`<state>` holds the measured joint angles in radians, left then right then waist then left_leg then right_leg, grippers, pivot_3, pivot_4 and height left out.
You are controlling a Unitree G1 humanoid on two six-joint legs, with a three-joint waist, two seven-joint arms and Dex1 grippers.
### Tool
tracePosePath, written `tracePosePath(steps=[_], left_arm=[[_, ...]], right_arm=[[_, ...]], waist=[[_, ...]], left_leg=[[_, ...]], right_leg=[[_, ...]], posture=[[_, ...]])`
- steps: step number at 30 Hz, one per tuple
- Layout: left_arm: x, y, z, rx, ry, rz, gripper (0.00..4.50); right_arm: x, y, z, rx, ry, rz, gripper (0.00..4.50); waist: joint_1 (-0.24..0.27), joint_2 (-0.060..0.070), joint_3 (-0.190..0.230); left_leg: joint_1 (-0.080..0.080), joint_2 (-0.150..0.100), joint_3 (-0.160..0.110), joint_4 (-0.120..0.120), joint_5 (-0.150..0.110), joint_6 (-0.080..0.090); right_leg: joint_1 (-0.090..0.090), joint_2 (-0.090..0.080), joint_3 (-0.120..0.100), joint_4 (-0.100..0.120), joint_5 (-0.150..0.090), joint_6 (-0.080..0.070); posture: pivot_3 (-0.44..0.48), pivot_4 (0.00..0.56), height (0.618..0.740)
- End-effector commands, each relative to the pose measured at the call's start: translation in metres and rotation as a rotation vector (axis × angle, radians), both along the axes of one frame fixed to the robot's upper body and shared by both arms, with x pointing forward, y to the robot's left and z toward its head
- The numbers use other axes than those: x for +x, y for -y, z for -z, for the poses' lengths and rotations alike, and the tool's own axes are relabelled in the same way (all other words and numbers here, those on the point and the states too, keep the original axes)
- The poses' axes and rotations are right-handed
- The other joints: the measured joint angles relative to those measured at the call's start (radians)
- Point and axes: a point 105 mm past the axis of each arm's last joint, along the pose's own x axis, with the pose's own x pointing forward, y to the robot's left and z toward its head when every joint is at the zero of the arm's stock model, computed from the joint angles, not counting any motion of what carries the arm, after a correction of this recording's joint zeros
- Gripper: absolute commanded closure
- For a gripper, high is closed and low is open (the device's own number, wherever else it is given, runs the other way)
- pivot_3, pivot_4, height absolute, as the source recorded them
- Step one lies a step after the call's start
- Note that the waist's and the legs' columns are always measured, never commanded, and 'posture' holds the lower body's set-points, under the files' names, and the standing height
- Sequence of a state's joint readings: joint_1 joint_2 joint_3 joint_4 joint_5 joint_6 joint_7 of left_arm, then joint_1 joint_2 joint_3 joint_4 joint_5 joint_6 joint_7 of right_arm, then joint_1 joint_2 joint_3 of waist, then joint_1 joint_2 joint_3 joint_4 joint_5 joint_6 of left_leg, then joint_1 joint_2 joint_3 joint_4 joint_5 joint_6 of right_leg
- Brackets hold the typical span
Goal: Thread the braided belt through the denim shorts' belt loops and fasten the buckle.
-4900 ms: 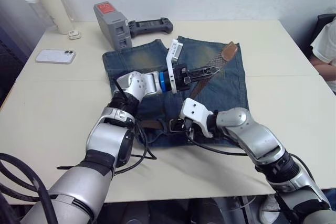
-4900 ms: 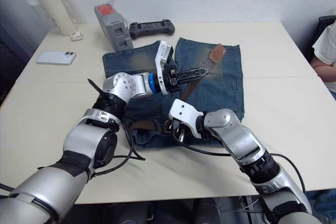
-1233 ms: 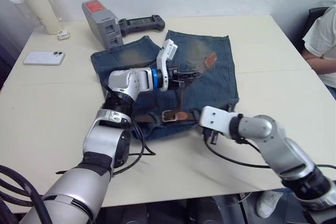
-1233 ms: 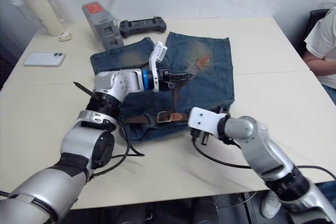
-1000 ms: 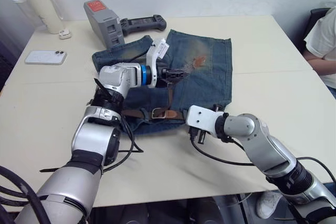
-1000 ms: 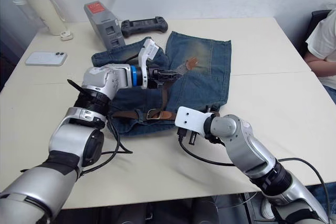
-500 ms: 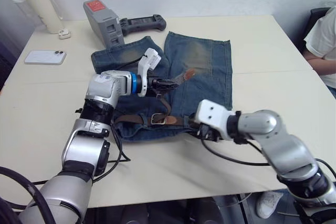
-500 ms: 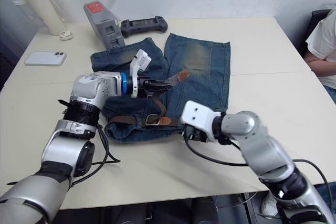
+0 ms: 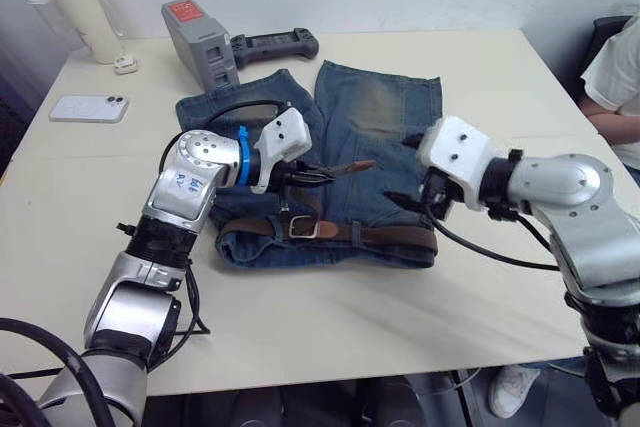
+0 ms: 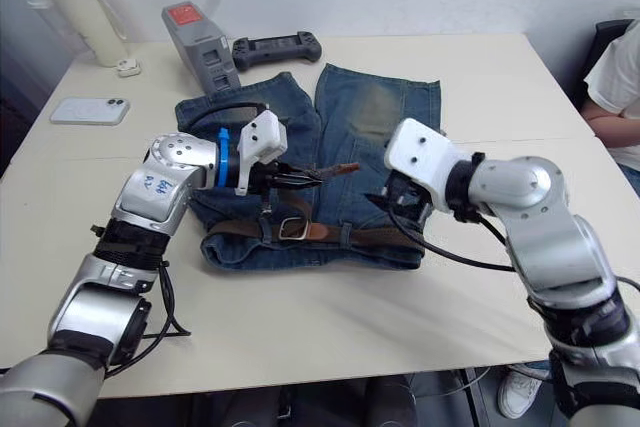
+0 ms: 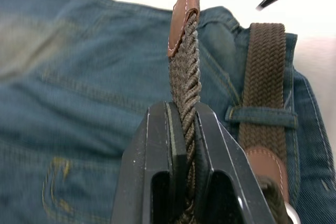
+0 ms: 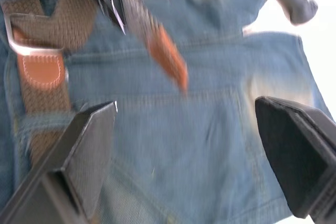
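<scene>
The denim shorts (image 9: 375, 117) lie flat mid-table, waistband toward me. The braided belt (image 9: 385, 235) runs along the waistband under a belt loop (image 11: 261, 115), and its silver buckle (image 9: 303, 229) rests left of centre. My left gripper (image 9: 322, 175) is shut on the belt's free end above the shorts, with the brown leather tip (image 11: 184, 3) sticking out past the fingers. My right gripper (image 9: 402, 169) hovers open just right of that tip, over the shorts' right half. Its fingers (image 12: 79, 166) stand wide apart with nothing between them.
At the back left stand a cream bottle (image 9: 72, 7), a white phone (image 9: 88, 107), a grey box with a red label (image 9: 202, 42) and a black controller (image 9: 275, 45). A person's arm (image 9: 615, 77) shows at the right edge.
My right gripper has opened, let go at the waistband and risen beside the belt tip. My left gripper has swung the belt's free end lower and toward me.
</scene>
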<state>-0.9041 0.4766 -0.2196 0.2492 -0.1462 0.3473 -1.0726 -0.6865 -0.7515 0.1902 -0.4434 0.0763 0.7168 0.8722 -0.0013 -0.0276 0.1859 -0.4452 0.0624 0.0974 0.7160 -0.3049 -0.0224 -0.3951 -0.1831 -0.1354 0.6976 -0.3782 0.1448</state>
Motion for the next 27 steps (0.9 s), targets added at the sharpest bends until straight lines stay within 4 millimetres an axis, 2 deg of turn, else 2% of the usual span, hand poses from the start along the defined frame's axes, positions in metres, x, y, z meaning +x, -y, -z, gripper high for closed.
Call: tracePosePath(steps=[1, 6, 7, 9, 14, 17, 20, 22, 23, 27], left_arm=[[-0.003, 0.005, -0.015, 0.004, 0.093, 0.044, 4.50], [-0.001, 0.000, -0.010, 0.049, 0.121, 0.041, 4.50], [0.000, 0.000, -0.009, 0.043, 0.115, 0.039, 4.50], [0.000, -0.001, -0.007, 0.034, 0.105, 0.036, 4.50], [0.001, -0.001, -0.004, 0.032, 0.095, 0.039, 4.50], [-0.001, -0.001, -0.004, 0.033, 0.088, 0.055, 4.50], [-0.002, 0.000, -0.008, 0.005, 0.075, 0.060, 4.50], [-0.005, 0.000, -0.009, -0.003, 0.059, 0.079, 3.53], [-0.005, -0.001, -0.009, 0.005, 0.064, 0.082, 3.32], [0.004, -0.009, -0.006, 0.100, 0.162, 0.029, 1.44]], right_arm=[[0.003, -0.010, -0.003, -0.034, 0.051, -0.042, 0.06], [0.006, -0.018, 0.002, -0.039, 0.050, -0.065, 0.06], [0.006, -0.019, 0.002, -0.036, 0.050, -0.066, 0.29], [0.006, -0.020, 0.003, -0.031, 0.046, -0.068, 0.83], [0.006, -0.021, 0.005, -0.027, 0.043, -0.077, 3.22], [0.005, -0.023, 0.007, -0.026, 0.038, -0.083, 4.43], [0.006, -0.024, 0.008, -0.023, 0.038, -0.078, 4.48], [0.006, -0.023, 0.008, -0.022, 0.034, -0.076, 4.50], [0.006, -0.023, 0.008, -0.026, 0.033, -0.074, 4.50], [0.006, -0.018, 0.009, -0.048, 0.018, -0.049, 4.50]], waist=[[0.000, 0.000, 0.000], [0.001, 0.000, 0.000], [0.001, 0.000, 0.000], [0.001, 0.000, 0.000], [0.000, 0.000, 0.000], [0.000, 0.000, 0.000], [0.000, 0.000, 0.000], [0.000, 0.000, 0.000], [0.000, 0.000, 0.000], [0.000, 0.000, 0.000]], left_leg=[[0.000, 0.000, 0.000, 0.000, 0.000, 0.000], [0.000, 0.000, 0.000, 0.001, 0.000, 0.000], [0.000, 0.000, 0.000, 0.001, 0.000, 0.000], [0.000, 0.000, 0.000, 0.001, 0.000, 0.000], [0.000, 0.000, 0.000, 0.001, 0.000, 0.000], [0.000, 0.000, 0.000, 0.001, 0.000, 0.000], [0.000, 0.000, 0.000, 0.001, 0.000, 0.000], [0.000, 0.000, 0.000, 0.001, 0.000, 0.000], [0.000, 0.000, 0.000, 0.001, 0.000, 0.000], [0.000, 0.000, 0.000, 0.001, 0.000, 0.000]], right_leg=[[0.000, 0.000, 0.000, 0.000, 0.000, 0.000], [0.000, 0.000, 0.000, 0.000, 0.000, 0.000], [0.000, 0.000, 0.000, 0.000, 0.000, 0.000], [0.000, 0.000, 0.000, 0.001, 0.000, 0.000], [0.000, 0.000, 0.000, 0.001, 0.000, 0.000], [0.000, 0.000, 0.000, 0.001, 0.000, 0.000], [0.000, 0.000, 0.000, 0.001, 0.000, 0.000], [0.000, 0.000, 0.000, 0.001, 0.000, 0.000], [0.000, 0.000, 0.000, 0.001, 0.000, 0.000], [0.000, 0.000, 0.000, 0.001, 0.000, 0.000]], posture=[[0.000, 0.150, 0.664], [0.000, 0.150, 0.664], [0.000, 0.150, 0.664], [0.000, 0.150, 0.664], [0.000, 0.150, 0.664], [0.000, 0.150, 0.664], [0.000, 0.150, 0.664], [0.000, 0.150, 0.664], [0.000, 0.150, 0.664], [0.000, 0.150, 0.664]])
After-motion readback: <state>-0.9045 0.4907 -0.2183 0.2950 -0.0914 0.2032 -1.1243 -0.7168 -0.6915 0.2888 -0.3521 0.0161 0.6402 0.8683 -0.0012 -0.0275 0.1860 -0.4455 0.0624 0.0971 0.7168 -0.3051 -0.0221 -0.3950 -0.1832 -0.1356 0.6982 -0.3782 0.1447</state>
